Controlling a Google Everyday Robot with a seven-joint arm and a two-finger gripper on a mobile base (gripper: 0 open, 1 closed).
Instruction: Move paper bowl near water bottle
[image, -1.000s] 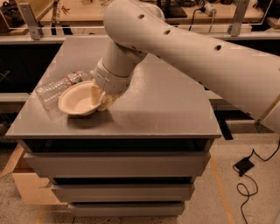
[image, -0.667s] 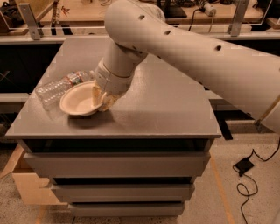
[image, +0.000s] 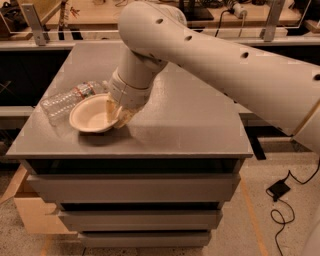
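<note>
Letting go of the paper bowl's right rim, my claw (image: 118, 113) opens at the side away from the water bottle (image: 67, 100), a spot suited to sliding. The bowl sits on the tabletop (image: 190, 125) right against the lying bottle, so I judge the move nearly done.

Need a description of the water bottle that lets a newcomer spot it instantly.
On the grey table, look near the front-left corner, where the gripper is letting go of the right rim of a paper bowl. The bottle lies on its side just behind the bowl's left edge. It is the only clear, ribbed thing there, with a coloured label band.
</note>
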